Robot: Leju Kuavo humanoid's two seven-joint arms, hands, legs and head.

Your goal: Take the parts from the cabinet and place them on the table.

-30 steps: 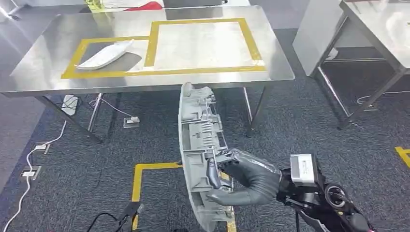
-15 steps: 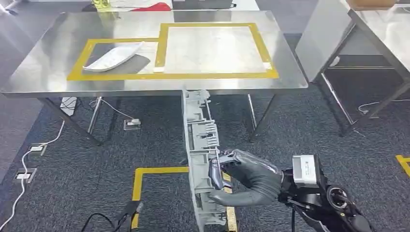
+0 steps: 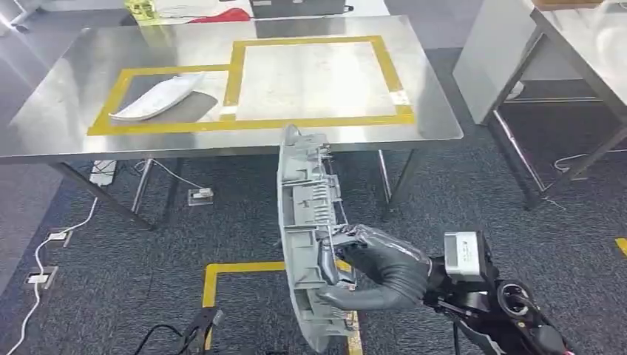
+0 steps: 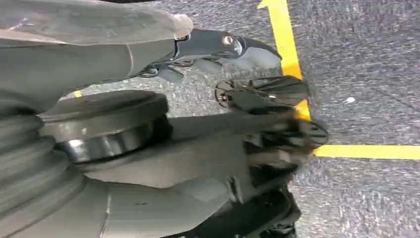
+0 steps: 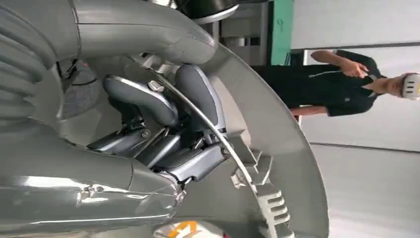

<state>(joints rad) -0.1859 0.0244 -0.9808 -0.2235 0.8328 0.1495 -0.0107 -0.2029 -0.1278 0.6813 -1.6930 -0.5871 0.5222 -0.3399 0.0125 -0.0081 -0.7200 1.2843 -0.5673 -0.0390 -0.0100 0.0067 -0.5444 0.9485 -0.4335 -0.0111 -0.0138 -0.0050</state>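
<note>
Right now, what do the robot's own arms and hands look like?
The right hand is dark grey and glossy, with a thick thumb and darker fingers. Behind it sit a white box with a label and black wrist parts with a cable. The left hand has dark fingers and a grey ribbed cover.

Steel table point(image 3: 66, 111) bearing white part point(image 3: 157, 97)

Long grey ribbed plastic panel point(image 3: 307, 229) before the steel worktop point(image 3: 66, 111), white curved shell part point(image 3: 157, 97) on it (left side), second steel table point(image 3: 584, 44) right.

Grey ribbed part point(image 3: 303, 222), white part point(image 3: 159, 96), yellow tape point(image 3: 310, 122) on silver table point(image 3: 59, 111).
</note>
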